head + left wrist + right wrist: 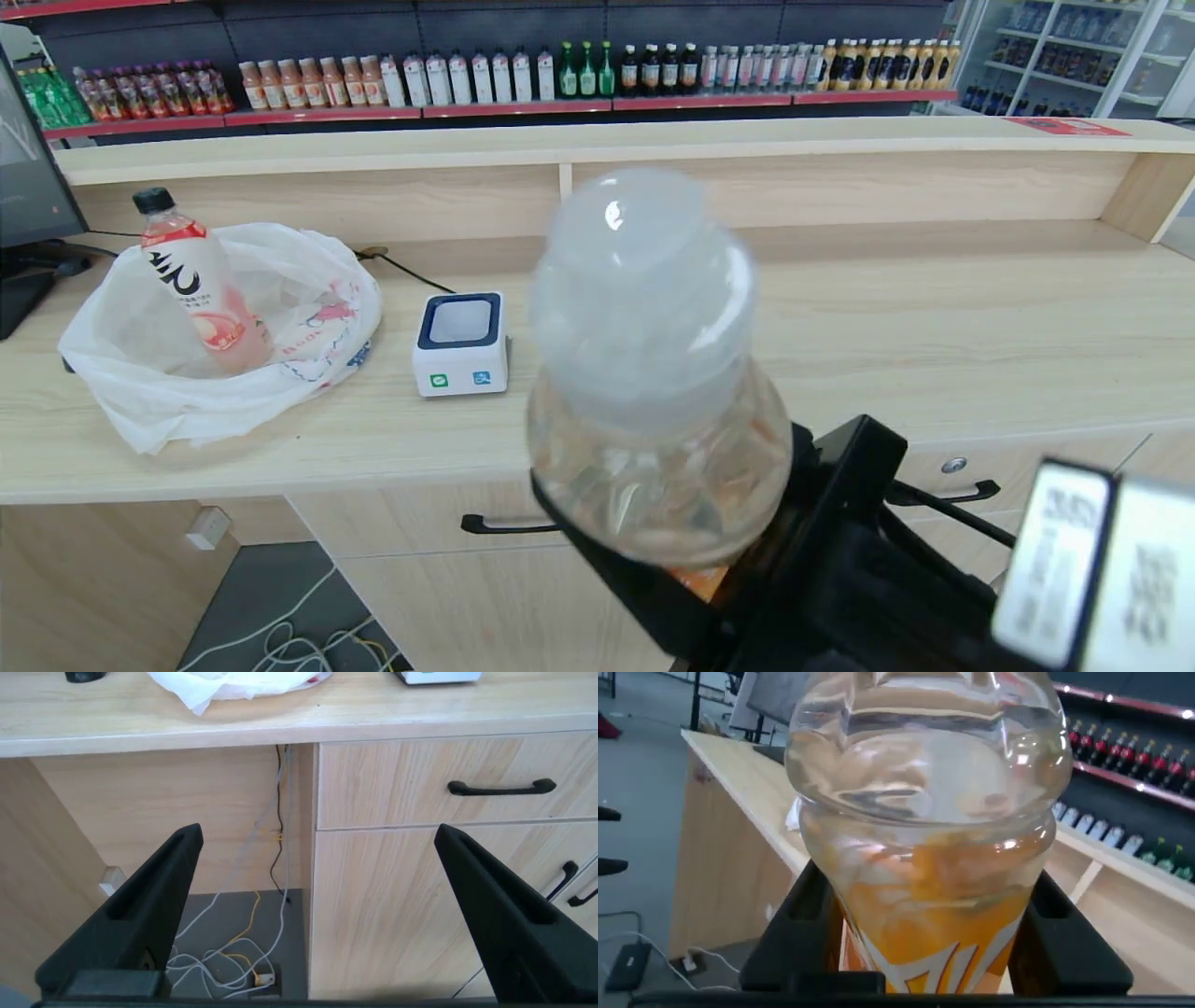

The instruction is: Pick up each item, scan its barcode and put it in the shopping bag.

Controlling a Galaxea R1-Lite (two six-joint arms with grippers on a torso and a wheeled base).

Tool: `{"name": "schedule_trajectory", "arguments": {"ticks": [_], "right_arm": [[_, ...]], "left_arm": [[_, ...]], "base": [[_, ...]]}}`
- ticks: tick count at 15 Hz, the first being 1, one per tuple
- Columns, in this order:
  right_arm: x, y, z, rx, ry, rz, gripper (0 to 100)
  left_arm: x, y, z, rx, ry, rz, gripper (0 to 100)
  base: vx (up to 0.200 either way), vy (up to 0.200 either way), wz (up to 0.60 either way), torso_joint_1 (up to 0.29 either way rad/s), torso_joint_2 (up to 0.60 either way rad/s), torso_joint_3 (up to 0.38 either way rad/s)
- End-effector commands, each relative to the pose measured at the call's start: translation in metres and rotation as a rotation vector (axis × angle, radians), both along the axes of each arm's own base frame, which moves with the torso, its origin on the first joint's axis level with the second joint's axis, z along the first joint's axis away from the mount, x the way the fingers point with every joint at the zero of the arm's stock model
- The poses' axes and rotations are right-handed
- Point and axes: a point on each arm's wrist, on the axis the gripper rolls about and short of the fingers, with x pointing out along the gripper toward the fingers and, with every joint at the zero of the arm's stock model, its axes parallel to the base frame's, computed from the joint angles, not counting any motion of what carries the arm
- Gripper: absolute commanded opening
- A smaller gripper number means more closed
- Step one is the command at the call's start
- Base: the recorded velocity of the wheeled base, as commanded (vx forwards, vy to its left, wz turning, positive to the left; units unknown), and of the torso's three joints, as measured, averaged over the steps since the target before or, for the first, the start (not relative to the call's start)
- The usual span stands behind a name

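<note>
The right gripper (929,929) is clamped on a clear bottle (653,373), its black fingers (808,919) pressed against both sides of the lower body where an orange label wraps around it. The clear bottle has a pale translucent cap and is held up off the counter (934,327), to the right of the scanner (461,343) and nearer the robot than it. The scanner, a small white box with a dark-rimmed window facing up, stands on the counter, and a thin dark cable (411,271) lies on the counter behind it. Just left of the scanner, apart from it, sits the white plastic shopping bag (308,355) with its mouth slumped open. A pink bottle (196,280) with a black cap leans inside the shopping bag, its upper half rising above the rim. Left of the bag, farther still from the scanner, the edge of a dark monitor (28,187) shows. The left gripper (318,835) is in front of the counter's edge, roughly level with the counter top, facing the drawer (448,779) with a black handle; its two fingers are spread wide with nothing between them. Far behind the scanner, beyond the counter's raised back, a shelf (560,103) carries a row of drink bottles.
</note>
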Motion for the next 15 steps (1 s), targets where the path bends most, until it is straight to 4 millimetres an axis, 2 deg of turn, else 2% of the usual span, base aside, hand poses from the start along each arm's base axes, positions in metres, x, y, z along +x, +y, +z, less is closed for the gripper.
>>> {"name": "schedule_trajectory", "arguments": {"ticks": [1,2,3,6,9,12,14,15], "right_arm": [[0.029,-0.016,0.002,0.099,0.109,-0.077,0],[0.05,-0.022,0.002,0.155,0.162,-0.119,0],[0.063,-0.026,0.005,0.227,0.208,-0.126,0],[0.073,-0.024,0.014,0.355,0.292,-0.075,0],[0.09,-0.039,0.01,0.361,0.296,-0.175,0],[0.113,-0.067,0.006,0.416,0.302,-0.399,0],[0.12,-0.08,0.001,0.414,0.305,-0.467,0],[0.127,-0.096,-0.005,0.402,0.306,-0.532,0]], "left_arm": [[0.0,0.0,0.0,0.003,0.001,-0.001,100],[0.0,0.0,0.0,0.003,0.001,-0.001,100],[0.0,0.0,0.0,0.003,0.001,-0.001,100],[0.0,0.0,0.0,-0.001,0.001,-0.001,100],[0.0,0.0,0.0,-0.012,0.001,0.001,100],[0.0,0.0,0.0,-0.014,0.002,0.001,100],[0.0,0.0,0.0,-0.014,0.001,0.001,100],[0.0,0.0,0.0,-0.015,0.001,0.001,100]], "base": [[0.0,0.0,0.0,0.0,0.0,0.0],[0.0,0.0,0.0,0.0,0.0,0.0],[0.0,0.0,0.0,0.0,0.0,0.0],[0.0,0.0,0.0,0.0,0.0,0.0],[0.0,0.0,0.0,0.0,0.0,0.0],[0.0,0.0,0.0,0.0,0.0,0.0],[0.0,0.0,0.0,0.0,0.0,0.0],[0.0,0.0,0.0,0.0,0.0,0.0]]}}
